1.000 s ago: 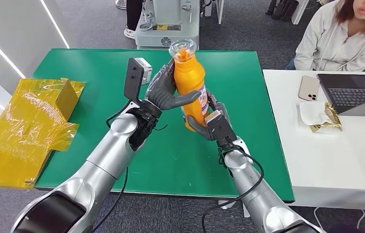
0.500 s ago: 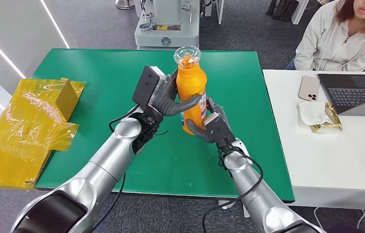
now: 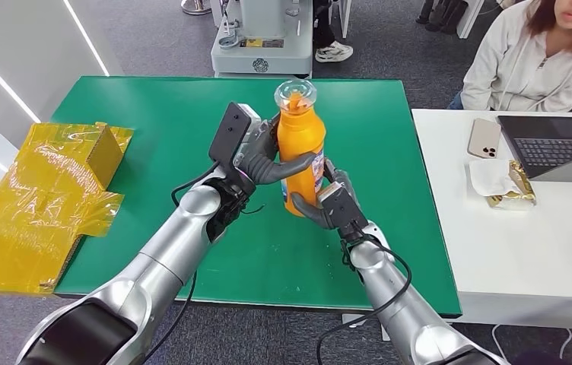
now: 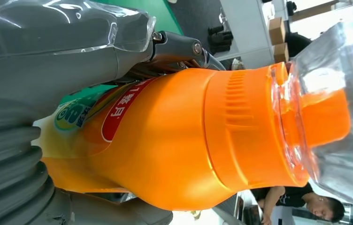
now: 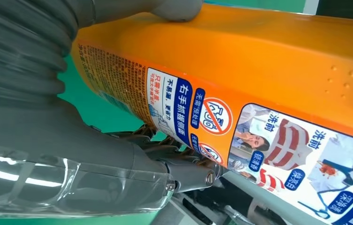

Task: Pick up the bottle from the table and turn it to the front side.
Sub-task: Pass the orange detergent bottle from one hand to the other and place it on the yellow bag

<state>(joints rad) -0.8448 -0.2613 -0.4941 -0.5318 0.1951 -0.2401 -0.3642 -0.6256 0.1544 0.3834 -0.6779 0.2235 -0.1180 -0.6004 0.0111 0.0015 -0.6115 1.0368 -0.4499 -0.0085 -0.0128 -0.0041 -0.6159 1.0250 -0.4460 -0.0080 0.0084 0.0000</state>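
An orange bottle (image 3: 300, 144) with a clear cap is held upright above the green table (image 3: 154, 122), between both hands. My left hand (image 3: 264, 160) grips its middle, thumb wrapped across the front. My right hand (image 3: 325, 201) grips its lower part from the right. In the left wrist view the bottle (image 4: 184, 140) shows its orange neck and clear cap beside my left hand (image 4: 48, 61). Close up in the right wrist view, the bottle (image 5: 259, 61) shows a printed label, with my right hand (image 5: 48, 117) around it.
A yellow wrapped box (image 3: 47, 198) lies at the table's left edge. A white table (image 3: 526, 236) on the right carries a phone (image 3: 484, 138), a laptop (image 3: 557, 148) and a wrapper. A person (image 3: 534, 53) sits behind it. A grey machine base (image 3: 264, 38) stands beyond the green table.
Both hands and the bottle shifted slightly down. The left hand turned and closed further around the bottle's middle. A person's shoe appeared on the floor at the back.
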